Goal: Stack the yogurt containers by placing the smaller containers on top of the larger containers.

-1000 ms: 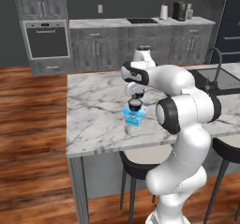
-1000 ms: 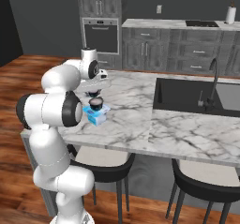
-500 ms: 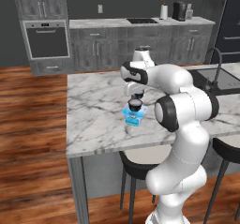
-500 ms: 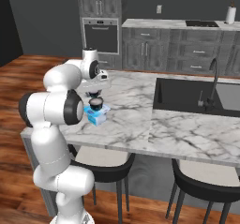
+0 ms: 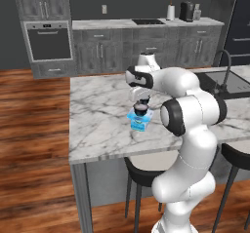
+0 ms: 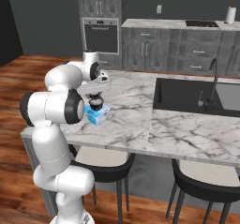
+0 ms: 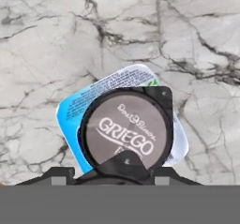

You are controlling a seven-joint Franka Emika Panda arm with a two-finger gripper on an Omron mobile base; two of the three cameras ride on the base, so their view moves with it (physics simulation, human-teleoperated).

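Here, in the left base view, the white arm rises from the lower right and bends over the marble desk [image 5: 97, 115], its pincer [image 5: 141, 102] pointing down at frame centre, directly above a dark round cup [image 5: 140, 110] that sits on top of the light-blue tub [image 5: 139, 122]; the tub stands on the desk near its front edge, above a dark stool [image 5: 146, 171]. A sink with a black faucet [image 5: 222, 64] lies at the right edge. In the right base view, the arm rises from the lower left; the pincer [image 6: 97, 98] hangs left of centre over the same cup [image 6: 97, 106], which rests on the tub [image 6: 97, 115], and the sink basin [image 6: 197, 94] occupies the right half of the desk. In the hand view, the cup's grey lid, lettered "GRIEGO", fills the lower centre [image 7: 126, 131], with the tub's pale blue-edged top [image 7: 79, 107] showing around it to the left and right against the marble. A second dark cup [image 7: 124, 164], between the fingers, overlaps the first cup's near edge; whether the pincer clamps this second cup or stands loose about it cannot be told.
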